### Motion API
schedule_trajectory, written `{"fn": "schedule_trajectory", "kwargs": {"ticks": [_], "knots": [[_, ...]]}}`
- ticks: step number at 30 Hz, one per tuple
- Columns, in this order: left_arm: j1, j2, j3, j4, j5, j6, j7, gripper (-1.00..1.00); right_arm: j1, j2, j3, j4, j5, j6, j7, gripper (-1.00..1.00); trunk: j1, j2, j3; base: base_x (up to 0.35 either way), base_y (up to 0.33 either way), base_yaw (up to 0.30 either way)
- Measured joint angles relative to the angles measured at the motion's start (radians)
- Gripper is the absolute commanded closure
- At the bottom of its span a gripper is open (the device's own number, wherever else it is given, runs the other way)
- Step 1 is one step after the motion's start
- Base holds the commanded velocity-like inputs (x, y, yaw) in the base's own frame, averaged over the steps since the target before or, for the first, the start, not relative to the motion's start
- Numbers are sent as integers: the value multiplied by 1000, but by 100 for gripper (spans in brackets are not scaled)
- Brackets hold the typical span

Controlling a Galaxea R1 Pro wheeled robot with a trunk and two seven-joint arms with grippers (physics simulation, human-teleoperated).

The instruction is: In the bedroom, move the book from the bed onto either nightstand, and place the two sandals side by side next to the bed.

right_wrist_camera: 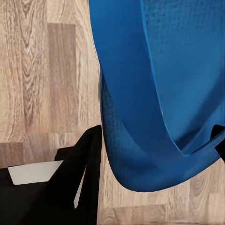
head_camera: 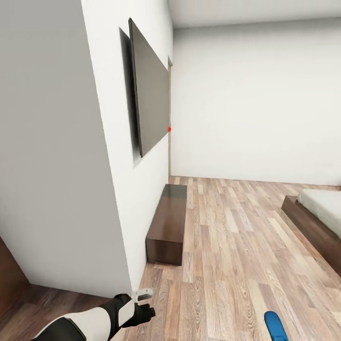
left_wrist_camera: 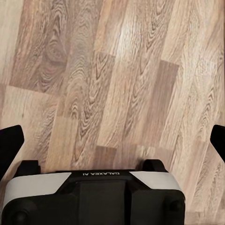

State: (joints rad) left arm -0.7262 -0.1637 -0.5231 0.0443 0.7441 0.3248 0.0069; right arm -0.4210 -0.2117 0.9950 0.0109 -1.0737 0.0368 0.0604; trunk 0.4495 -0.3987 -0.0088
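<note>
The head view looks along a white wall [head_camera: 61, 156] of the bedroom, where a flat dark panel [head_camera: 149, 111] like a wall-mounted screen hangs above a low dark wood bench [head_camera: 168, 229] standing against the wall on the light wood-plank floor [head_camera: 237, 265]. At the right edge a corner of the bed [head_camera: 315, 220] comes in, its dark brown frame carrying an off-white mattress, well apart from the bench. The left arm reaches in at the bottom left, and the left gripper [head_camera: 142, 305] hangs beside the wall corner; in the left wrist view the left gripper [left_wrist_camera: 112, 136] has its jaws spread wide, with bare planks between the two black fingertips [left_wrist_camera: 10, 140]. At the bottom of the head view, right of centre, the tip of a bright blue sandal [head_camera: 275, 325] pokes into the picture. In the right wrist view that sandal [right_wrist_camera: 159, 89] hangs above the floor, its sole and broad strap close to the camera, and the right gripper [right_wrist_camera: 157, 140] has its jaws pinched on the sandal, one dark finger [right_wrist_camera: 86, 154] pressed against its edge.
</note>
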Motion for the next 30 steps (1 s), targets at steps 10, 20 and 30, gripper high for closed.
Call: {"fn": "schedule_trajectory", "kwargs": {"ticks": [10,20,30], "knots": [[0,0,0,0,0,0,0,-100,0,-7,-1,0,0,0,3,100,0,0,0,0,0,-300],[0,0,0,0,0,0,0,-100,0,-9,-1,0,0,0,4,100,0,0,0,0,0,-300],[0,0,0,0,0,0,0,-100,0,-9,-1,0,0,0,5,100,0,0,0,0,0,-300]]}}
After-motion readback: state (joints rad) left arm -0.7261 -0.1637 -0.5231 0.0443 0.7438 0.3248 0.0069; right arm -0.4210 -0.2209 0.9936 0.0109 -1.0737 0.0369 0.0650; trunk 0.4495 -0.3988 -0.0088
